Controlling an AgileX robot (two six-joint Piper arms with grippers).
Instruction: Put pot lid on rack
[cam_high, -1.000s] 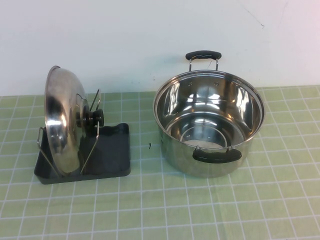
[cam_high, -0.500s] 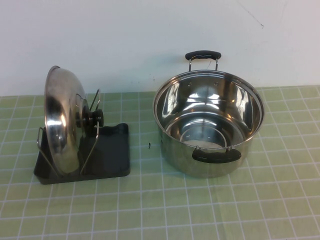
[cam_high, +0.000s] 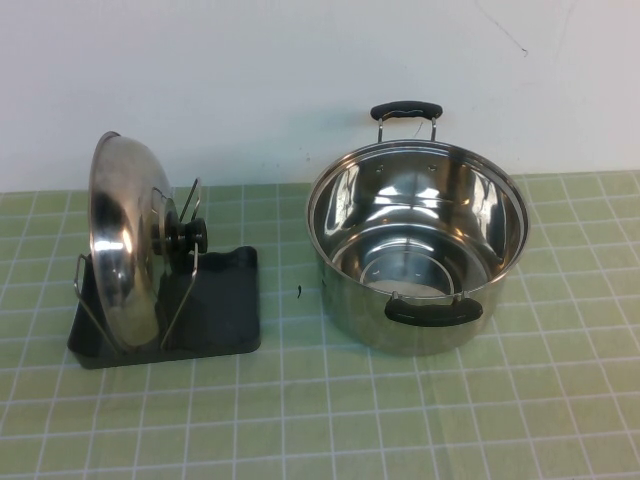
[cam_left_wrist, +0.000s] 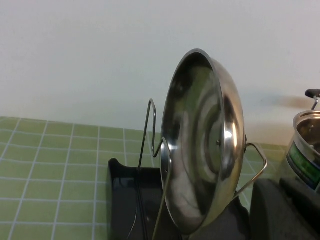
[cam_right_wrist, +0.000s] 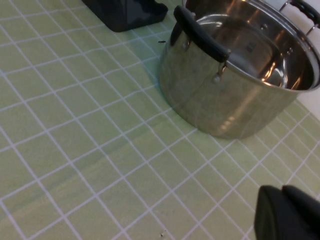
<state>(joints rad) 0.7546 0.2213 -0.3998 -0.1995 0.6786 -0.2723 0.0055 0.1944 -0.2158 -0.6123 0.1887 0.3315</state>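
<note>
Stainless steel catches the light on the pot lid (cam_high: 122, 240), which stands on edge in the rack (cam_high: 170, 310) at the left of the table (cam_high: 400, 420), its black knob (cam_high: 190, 236) pointing right between the wire loops and its lower rim down in the dark tray. From the left wrist view the lid (cam_left_wrist: 202, 145) shows its hollow underside, leaning a little against a wire loop (cam_left_wrist: 150, 135), with nothing holding it. The pot (cam_high: 418, 245) sits to the right, well apart from the rack, open and with nothing inside. Neither arm shows in the high view. The left gripper (cam_left_wrist: 285, 210) appears only as a dark shape at the edge of its own camera, near the rack but clear of the lid; the right gripper (cam_right_wrist: 287, 217) is likewise a dark shape high over the tiles near the pot. Both sets of fingers are closed, with nothing between them. Judging by how things lie, the placing looks done, and what remains is only for the arms to keep clear and park without nudging the rack.
</note>
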